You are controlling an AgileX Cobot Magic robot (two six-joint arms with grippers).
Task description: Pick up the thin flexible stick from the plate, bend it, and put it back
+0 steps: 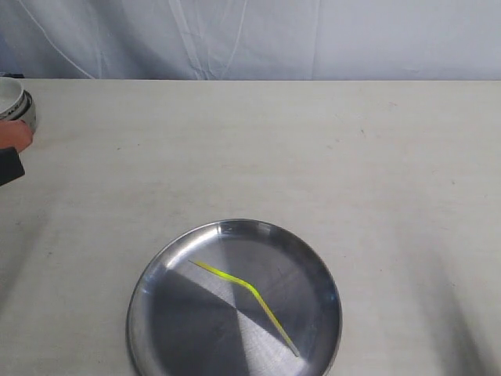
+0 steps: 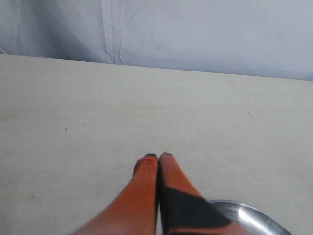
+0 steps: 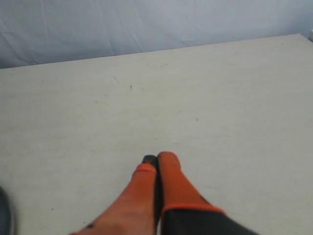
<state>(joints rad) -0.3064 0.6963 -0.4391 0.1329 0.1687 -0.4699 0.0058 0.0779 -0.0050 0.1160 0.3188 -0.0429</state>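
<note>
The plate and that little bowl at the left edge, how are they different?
The plate is silver metal, the bowl white. The plate is wide and shallow; the bowl looks smaller and deeper. The plate holds a bent yellow stick; the bowl is partly out of frame. Both are round, on the table.

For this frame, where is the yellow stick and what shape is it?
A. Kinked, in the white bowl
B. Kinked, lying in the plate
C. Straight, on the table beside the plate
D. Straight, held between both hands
B: the thin flexible stick lies in the plate with a clear kink near its middle.
</note>
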